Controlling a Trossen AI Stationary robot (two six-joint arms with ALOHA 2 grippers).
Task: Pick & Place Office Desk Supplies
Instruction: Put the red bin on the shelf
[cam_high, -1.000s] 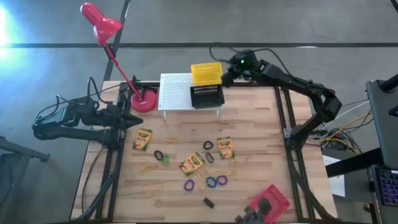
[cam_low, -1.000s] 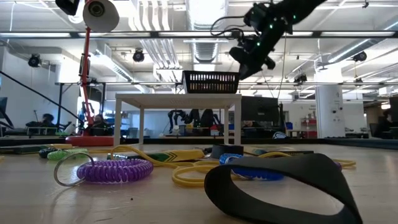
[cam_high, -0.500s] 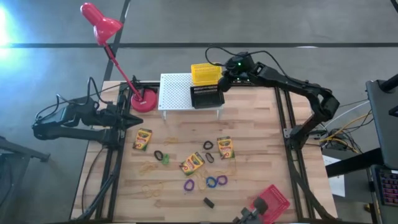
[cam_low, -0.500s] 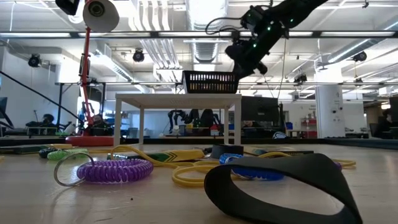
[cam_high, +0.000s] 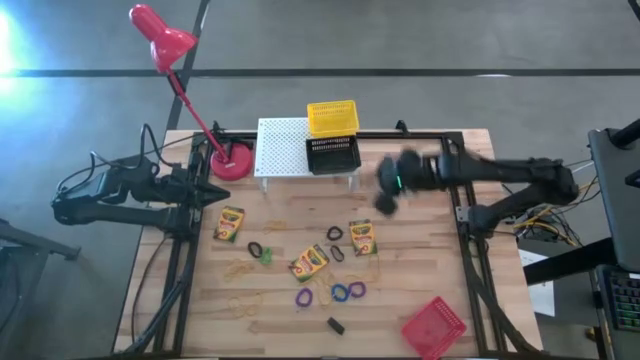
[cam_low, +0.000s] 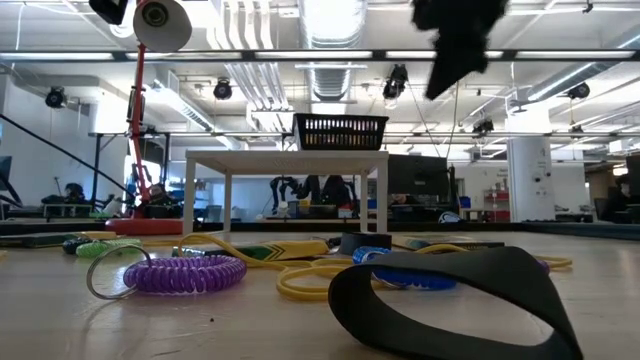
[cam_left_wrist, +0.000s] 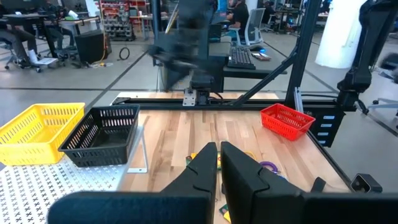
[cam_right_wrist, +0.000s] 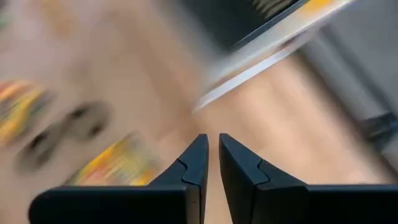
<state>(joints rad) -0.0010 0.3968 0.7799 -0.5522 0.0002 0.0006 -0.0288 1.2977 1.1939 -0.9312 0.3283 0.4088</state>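
Three yellow-and-green crayon boxes (cam_high: 229, 224) (cam_high: 361, 237) (cam_high: 309, 263) lie flat on the wooden table. Around them lie tan rubber bands (cam_high: 238, 270), black loops (cam_high: 258, 249), a green loop (cam_high: 266, 257), two purple loops (cam_high: 304, 298), a blue loop (cam_high: 345, 292) and a black strap loop. My right gripper (cam_high: 384, 202) (cam_right_wrist: 212, 146), shut and empty, hangs blurred above the table to the right of the white rack (cam_high: 283, 147). My left gripper (cam_high: 224, 192) (cam_left_wrist: 217, 150) waits shut at the table's left edge.
A yellow basket (cam_high: 332, 117) and a black basket (cam_high: 332, 155) stand at the rack's right end. A red lamp base (cam_high: 232, 162) sits left of the rack. A red basket (cam_high: 434, 326) lies at the near right corner. Bare wood shows right of the supplies.
My right gripper has swung fast from above the baskets at the far edge toward the near side, and now hangs over the bare wood right of the rack. The supplies on the table have stayed where they were.
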